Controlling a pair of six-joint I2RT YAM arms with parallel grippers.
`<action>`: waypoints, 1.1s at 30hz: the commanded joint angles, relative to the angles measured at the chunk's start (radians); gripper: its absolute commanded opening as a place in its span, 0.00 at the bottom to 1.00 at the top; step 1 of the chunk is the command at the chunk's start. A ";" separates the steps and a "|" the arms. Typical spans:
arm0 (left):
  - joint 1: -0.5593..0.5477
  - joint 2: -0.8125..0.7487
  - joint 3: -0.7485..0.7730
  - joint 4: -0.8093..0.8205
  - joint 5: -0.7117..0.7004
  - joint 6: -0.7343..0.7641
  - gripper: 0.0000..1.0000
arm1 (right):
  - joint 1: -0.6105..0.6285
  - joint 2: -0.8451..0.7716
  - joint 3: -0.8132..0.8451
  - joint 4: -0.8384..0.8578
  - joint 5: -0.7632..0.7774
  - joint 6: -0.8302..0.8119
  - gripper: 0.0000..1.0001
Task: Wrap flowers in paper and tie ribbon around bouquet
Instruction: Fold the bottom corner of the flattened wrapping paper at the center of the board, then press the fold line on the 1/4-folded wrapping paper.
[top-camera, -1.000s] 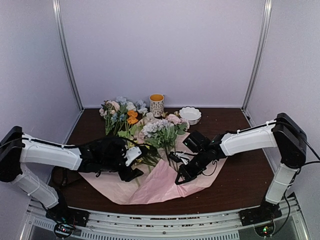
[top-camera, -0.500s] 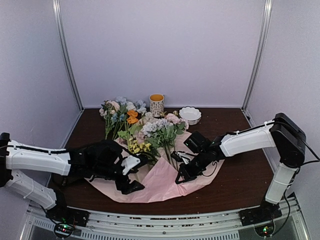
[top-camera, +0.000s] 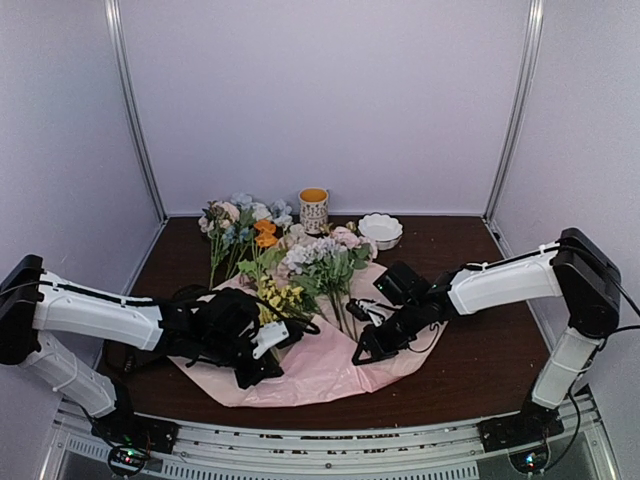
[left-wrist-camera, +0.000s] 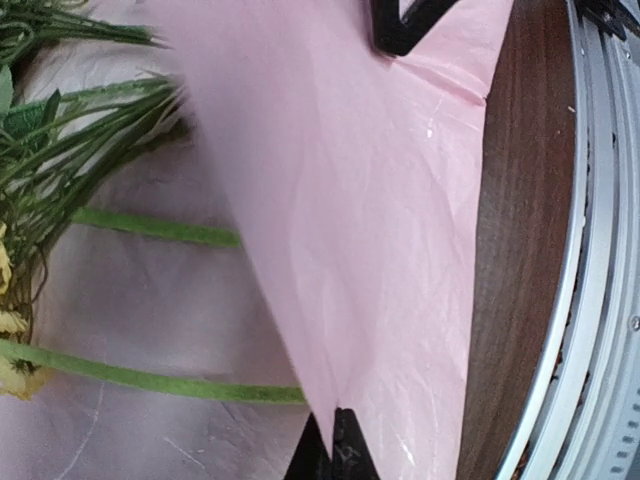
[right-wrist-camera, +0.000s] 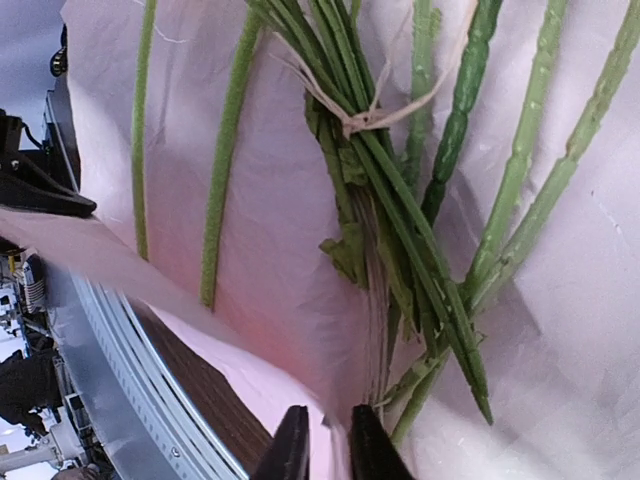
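The paper (top-camera: 330, 370) lay spread on the dark table (top-camera: 480, 345) between the two arms. The flowers (top-camera: 318, 265) rested on it with their blooms toward the back and their green stalks (right-wrist-camera: 400, 230) pointing toward the near edge. Several of the stalks were bound with a pale twine (right-wrist-camera: 365, 118). The left gripper (top-camera: 255, 370) sat low at the sheet's near left edge, its jaws pinched shut on the paper. In the left wrist view a blurred fold of pink rose from the fingertips (left-wrist-camera: 345, 445). The right gripper (top-camera: 362, 355) was down at the sheet's right side, just beside the stalk ends, its jaws only narrowly parted, with pink paper showing in the slit between them. A loose bunch (top-camera: 235, 225) with orange and bluish blooms lay at the back left, off the sheet. A patterned cup (top-camera: 313, 210) and a white bowl (top-camera: 380, 230) stood near the rear wall.
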 joint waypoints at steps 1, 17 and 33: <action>0.005 -0.021 -0.005 0.055 0.027 -0.016 0.00 | -0.021 -0.087 -0.006 0.008 -0.001 -0.025 0.21; 0.045 0.112 0.021 0.032 -0.042 -0.088 0.00 | 0.012 -0.226 -0.040 0.111 0.051 -0.039 0.34; 0.056 0.143 0.051 -0.054 -0.067 -0.093 0.00 | 0.154 -0.036 -0.127 0.086 0.161 0.025 0.14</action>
